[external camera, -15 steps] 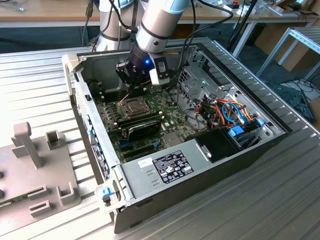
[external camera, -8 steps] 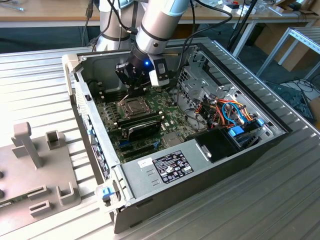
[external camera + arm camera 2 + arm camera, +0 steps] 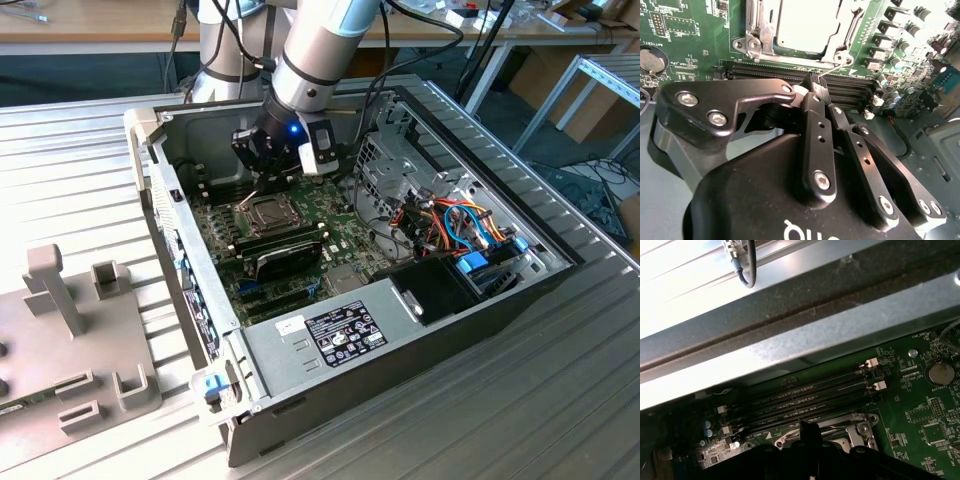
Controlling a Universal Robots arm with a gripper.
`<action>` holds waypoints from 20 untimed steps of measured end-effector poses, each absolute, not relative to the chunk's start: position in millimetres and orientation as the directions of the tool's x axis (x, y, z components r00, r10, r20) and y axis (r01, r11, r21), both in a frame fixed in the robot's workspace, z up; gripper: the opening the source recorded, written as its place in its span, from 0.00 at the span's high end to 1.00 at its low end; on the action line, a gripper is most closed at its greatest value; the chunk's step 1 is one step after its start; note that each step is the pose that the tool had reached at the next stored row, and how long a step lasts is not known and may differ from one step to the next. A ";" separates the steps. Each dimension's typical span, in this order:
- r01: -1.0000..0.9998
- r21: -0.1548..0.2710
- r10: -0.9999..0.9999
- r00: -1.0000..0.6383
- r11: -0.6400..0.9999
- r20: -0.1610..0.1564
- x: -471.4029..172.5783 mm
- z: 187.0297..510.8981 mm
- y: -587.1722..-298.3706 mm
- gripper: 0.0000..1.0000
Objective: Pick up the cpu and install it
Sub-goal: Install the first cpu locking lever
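A ribbed metal table (image 3: 560, 400) carries an open computer case (image 3: 420, 390); in the exterior view the gripper (image 3: 265, 180) hangs inside it over the socket frame (image 3: 266, 212) on the motherboard (image 3: 225, 235). In the second wrist view the fingers (image 3: 815, 130) are drawn together, tips at the end of the thin socket lever (image 3: 832, 66), and the cpu (image 3: 805, 22) lies seated within the frame just beyond them. In the first wrist view the gripper (image 3: 807, 432) stands beside the frame, near the memory slots (image 3: 805, 400).

Socket frame (image 3: 762, 30) partly beyond picture edge
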State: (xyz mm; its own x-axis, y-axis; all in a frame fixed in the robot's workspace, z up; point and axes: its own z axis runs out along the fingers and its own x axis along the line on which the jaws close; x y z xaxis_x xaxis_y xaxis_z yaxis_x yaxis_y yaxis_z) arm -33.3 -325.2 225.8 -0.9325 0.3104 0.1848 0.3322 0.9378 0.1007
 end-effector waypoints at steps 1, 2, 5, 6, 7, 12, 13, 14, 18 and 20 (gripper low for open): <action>0.332 0.101 0.311 -0.932 0.938 0.185 -33.3 225.6 -325.2 0.89; 0.332 0.101 0.311 -0.932 0.938 0.185 -33.3 225.6 -325.1 0.89; 0.332 0.101 0.311 -0.932 0.938 0.185 -33.2 225.5 -325.1 0.89; 0.332 0.101 0.311 -0.932 0.938 0.185 -33.2 225.5 -325.1 0.89; 0.332 0.101 0.311 -0.932 0.938 0.185 -33.2 225.3 -325.1 0.89; 0.332 0.101 0.311 -0.932 0.938 0.185 -33.2 223.4 -325.2 0.89; 0.332 0.101 0.311 -0.932 0.938 0.185 -33.2 223.4 -325.2 0.89; 0.332 0.101 0.311 -0.932 0.938 0.185 -33.2 223.4 -325.1 0.89; 0.333 0.101 0.311 -0.932 0.938 0.185 -32.9 223.2 -325.1 0.89; 0.336 0.101 0.314 -0.931 0.936 0.185 -32.5 223.0 -325.1 0.89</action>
